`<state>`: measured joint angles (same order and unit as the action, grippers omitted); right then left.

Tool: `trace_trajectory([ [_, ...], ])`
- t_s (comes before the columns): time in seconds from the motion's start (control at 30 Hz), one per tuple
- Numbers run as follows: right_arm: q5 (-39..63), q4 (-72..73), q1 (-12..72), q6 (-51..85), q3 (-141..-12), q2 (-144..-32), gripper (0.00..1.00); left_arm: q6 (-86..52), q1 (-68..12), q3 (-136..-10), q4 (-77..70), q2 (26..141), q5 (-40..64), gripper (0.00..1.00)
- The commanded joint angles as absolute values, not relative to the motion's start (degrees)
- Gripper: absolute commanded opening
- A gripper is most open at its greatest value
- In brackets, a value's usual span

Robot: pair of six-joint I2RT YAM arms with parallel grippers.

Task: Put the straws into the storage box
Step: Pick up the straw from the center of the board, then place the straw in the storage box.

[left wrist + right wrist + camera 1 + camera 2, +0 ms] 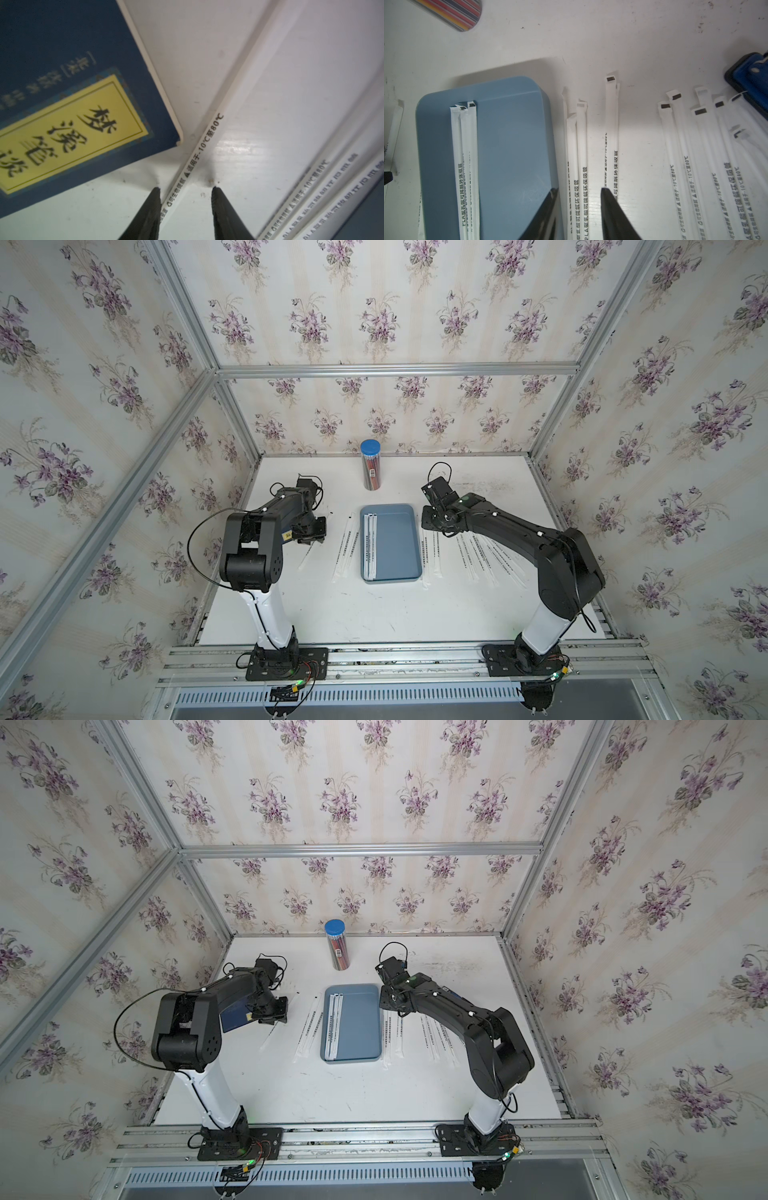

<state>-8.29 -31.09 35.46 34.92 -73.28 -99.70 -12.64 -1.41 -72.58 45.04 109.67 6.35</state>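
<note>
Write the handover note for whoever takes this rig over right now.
Left gripper: open, straddling one straw on the table, not gripped.
Right gripper: open, over loose straws beside the storage box.
Done: a few straws in the box.
To do: several loose each side of it, most toward the right arm.

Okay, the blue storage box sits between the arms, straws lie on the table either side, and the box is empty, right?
Not empty: the storage box holds a few straws lined up along one long wall. That is clear in the right wrist view and shows in both top views. The rest is right.
</note>
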Motion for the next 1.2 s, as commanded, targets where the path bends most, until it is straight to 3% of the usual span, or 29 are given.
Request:
trace_trajectory([
  [0.0, -8.5, -30.8, 35.5, 35.0, -73.5, -99.4, 0.38, -13.2, -1.3, -73.3, 45.0, 110.8, 6.5, 0.41],
  [0.47, -9.1, -30.6, 35.6, 35.1, -73.5, -99.0, 0.36, -14.5, -5.2, -71.3, 45.2, 110.7, 6.6, 0.13],
  [0.9, -9.3, -30.4, 35.6, 35.3, -73.4, -98.7, 0.36, -17.3, -8.6, -71.9, 51.0, 98.1, 9.5, 0.09],
  [1.17, -10.8, -30.1, 35.5, 35.3, -73.3, -98.7, 0.35, -31.9, -25.6, -75.8, 51.7, 93.1, 15.9, 0.08],
])
